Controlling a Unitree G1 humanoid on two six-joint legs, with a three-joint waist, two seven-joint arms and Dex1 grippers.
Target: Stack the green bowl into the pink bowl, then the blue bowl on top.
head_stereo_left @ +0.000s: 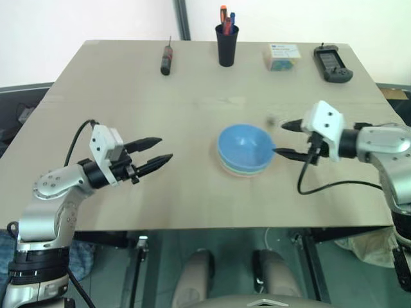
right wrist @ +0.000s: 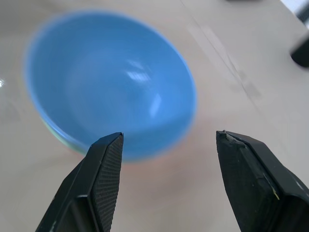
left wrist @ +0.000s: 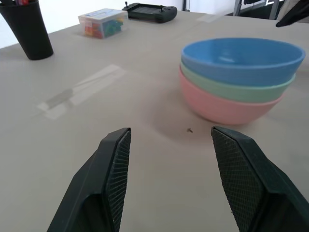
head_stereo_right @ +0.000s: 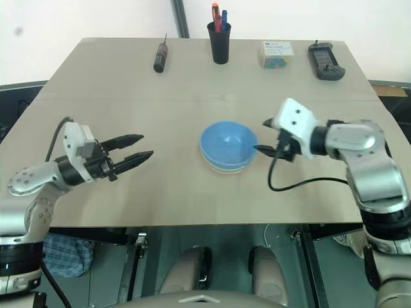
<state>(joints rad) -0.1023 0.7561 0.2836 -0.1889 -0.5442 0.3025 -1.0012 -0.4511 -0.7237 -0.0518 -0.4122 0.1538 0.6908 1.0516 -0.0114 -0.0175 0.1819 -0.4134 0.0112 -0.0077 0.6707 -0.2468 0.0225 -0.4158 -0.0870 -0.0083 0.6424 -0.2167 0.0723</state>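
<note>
With both claws, left (head_stereo_left: pixel 155 156) and right (head_stereo_left: pixel 282 138), open and empty, we risk the right one nudging the blue bowl (head_stereo_left: pixel 243 147) askew.

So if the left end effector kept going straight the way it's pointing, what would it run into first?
Most likely the bowl stack: the left end effector aims across bare table at the pink bowl, with the green bowl and blue bowl nested above. Height is hard to judge.
</note>
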